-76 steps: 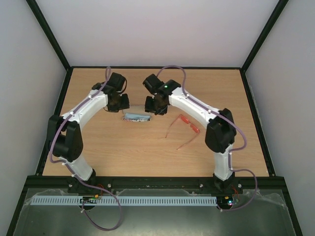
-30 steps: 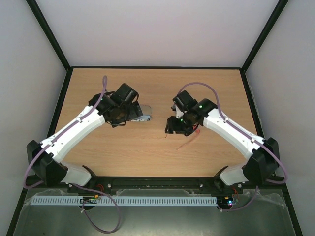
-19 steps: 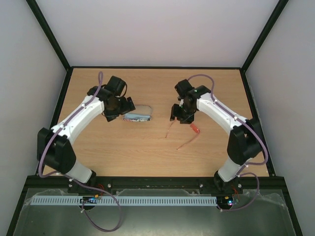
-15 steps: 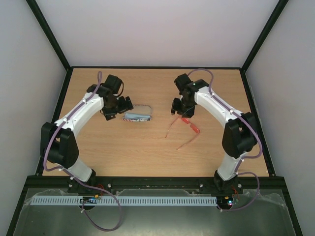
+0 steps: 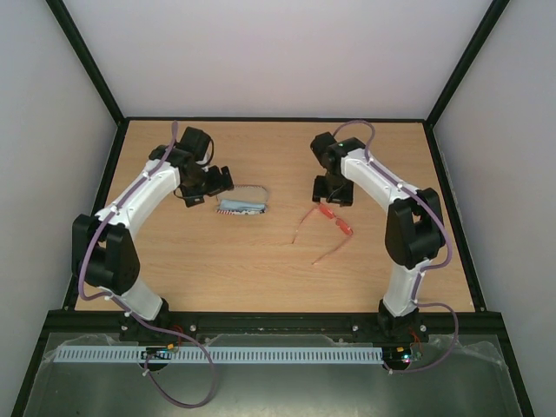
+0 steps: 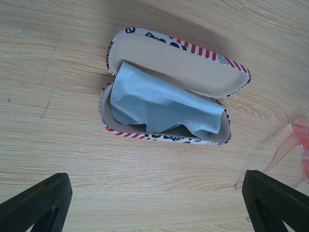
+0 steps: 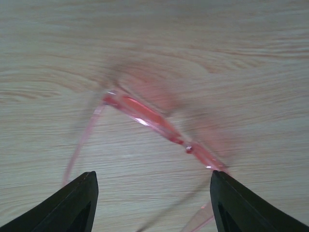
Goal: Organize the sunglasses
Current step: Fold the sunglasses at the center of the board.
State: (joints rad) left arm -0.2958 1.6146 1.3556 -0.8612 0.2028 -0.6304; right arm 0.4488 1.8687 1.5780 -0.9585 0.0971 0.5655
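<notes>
Thin red-orange-framed sunglasses (image 7: pixel 159 123) are bracketed by the right gripper's (image 7: pixel 152 193) wide jaws (left gripper (image 6: pixel 154 203) likewise wide). Their front is slanted toward the near-right corner.

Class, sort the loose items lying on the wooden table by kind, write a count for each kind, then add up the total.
sunglasses: 1
glasses case: 1
blue cloth: 1
Total: 3

The red-orange sunglasses (image 5: pixel 333 218) lie on the wood, temples unfolded.
</notes>
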